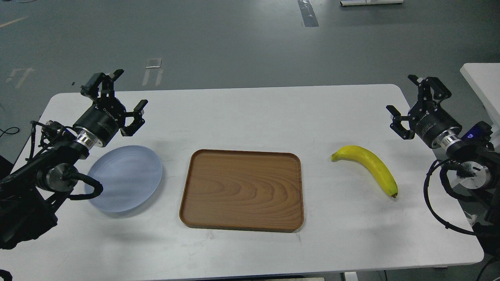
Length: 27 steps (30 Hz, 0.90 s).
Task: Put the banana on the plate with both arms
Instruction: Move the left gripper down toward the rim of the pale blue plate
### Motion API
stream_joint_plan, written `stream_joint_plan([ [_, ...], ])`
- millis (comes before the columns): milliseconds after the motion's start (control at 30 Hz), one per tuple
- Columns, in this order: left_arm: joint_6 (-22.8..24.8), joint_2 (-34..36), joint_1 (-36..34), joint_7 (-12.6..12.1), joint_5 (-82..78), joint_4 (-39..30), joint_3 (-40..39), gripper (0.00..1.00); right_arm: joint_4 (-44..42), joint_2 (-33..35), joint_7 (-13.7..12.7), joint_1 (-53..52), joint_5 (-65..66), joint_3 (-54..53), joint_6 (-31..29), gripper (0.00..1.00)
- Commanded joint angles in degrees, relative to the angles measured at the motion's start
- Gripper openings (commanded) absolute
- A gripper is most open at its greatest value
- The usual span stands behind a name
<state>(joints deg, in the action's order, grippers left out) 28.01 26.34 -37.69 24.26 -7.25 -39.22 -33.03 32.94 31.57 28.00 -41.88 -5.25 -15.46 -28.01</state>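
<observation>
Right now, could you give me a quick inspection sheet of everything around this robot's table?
Surface: white rounded table, bare apart from three items.
Job's things: curved yellow banana lying right of centre; round pale blue plate at left, nothing on it.
Clutter: brown wood-grain rectangular tray between them, nothing in it.
Grippers: left gripper and right gripper both open, holding nothing, raised above the table.
Cables: black loops at each wrist.
Surroundings: grey floor with tape marks; white furniture at far right.

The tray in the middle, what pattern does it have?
Brown wood grain, shown in the head view: tray.
</observation>
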Motion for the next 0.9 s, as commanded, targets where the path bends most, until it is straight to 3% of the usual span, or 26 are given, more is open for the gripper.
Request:
stream_joint_plan([
  [0,-0.01,0.03,0.16,0.09,-0.39,0.02,0.25,1.0,-1.65,-1.07,0.0,-0.05,0.15,0.6,0.01,1.0],
  [433,-0.01,2.31,-1.16,-0.09,-0.92,0.9,-0.01,1.0,-1.57,-1.42,0.0,-0.13,0.15,0.69,0.01,1.0],
  [567,-0.01,5.04,-4.58,0.09,-3.2,0.81,0.86,1.0,-1.39,-1.42,0.0,-0.13,0.15,0.78,0.01,1.0],
  [667,-0.01,8.8,-6.43,3.74,-15.89,-2.86,0.69,1.0,-1.48,-1.42,0.0,-0.13,0.24,0.78,0.01,1.0],
  [867,-0.01,19.25,-7.84,3.74,-48.4,-15.33,0.78,1.0,-1.48,-1.42,0.0,-0.22,0.24,0.78,0.01,1.0],
])
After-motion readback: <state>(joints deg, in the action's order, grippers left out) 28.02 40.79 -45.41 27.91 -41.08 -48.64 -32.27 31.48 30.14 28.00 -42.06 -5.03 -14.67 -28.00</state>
